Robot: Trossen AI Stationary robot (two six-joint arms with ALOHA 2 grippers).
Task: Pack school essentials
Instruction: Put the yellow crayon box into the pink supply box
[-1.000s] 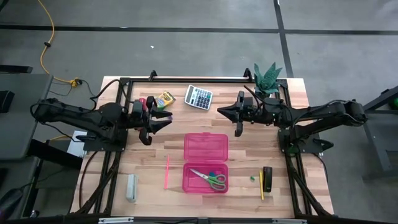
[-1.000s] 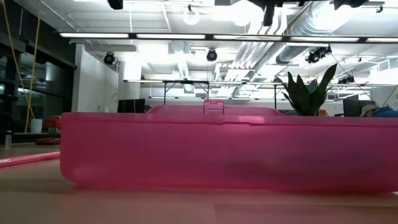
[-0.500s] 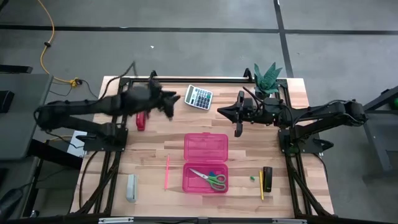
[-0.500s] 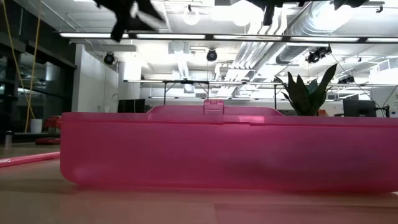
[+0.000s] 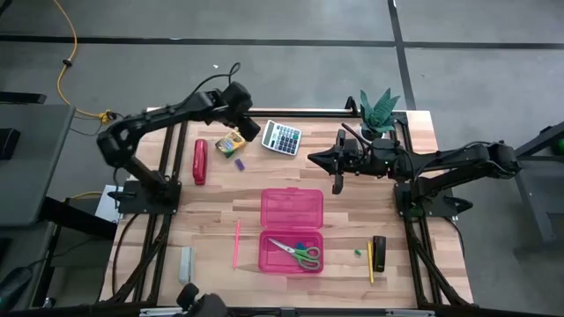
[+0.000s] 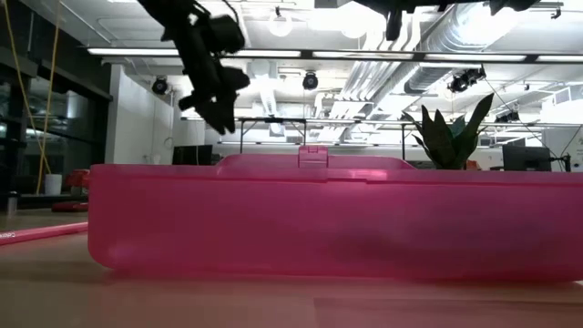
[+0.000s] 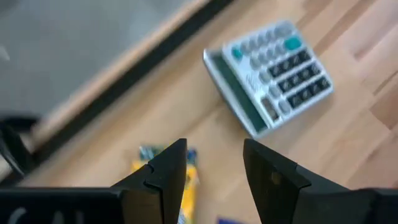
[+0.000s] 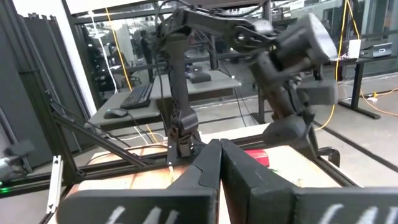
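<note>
Inside the pink case (image 5: 292, 232), the scissors (image 5: 296, 252) and 1 small eraser are packed. Above the crayon box (image 5: 232, 142), far-left of the case, the left gripper (image 5: 249, 130) hangs part-open, empty. Pencils remain outside. The right gripper (image 5: 338, 162) waits shut, empty.

Pale matt wood-plank table (image 5: 220, 202); glossy translucent pink plastic case (image 5: 292, 229).

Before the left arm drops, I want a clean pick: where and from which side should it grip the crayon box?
Take the crayon box across its two long edges, near its middle, coming straight down. It lies flat on the table, tilted, with a small purple piece just beside one corner. The left gripper, open, hovers beside it, so turning to match its slant seems wise.
</note>
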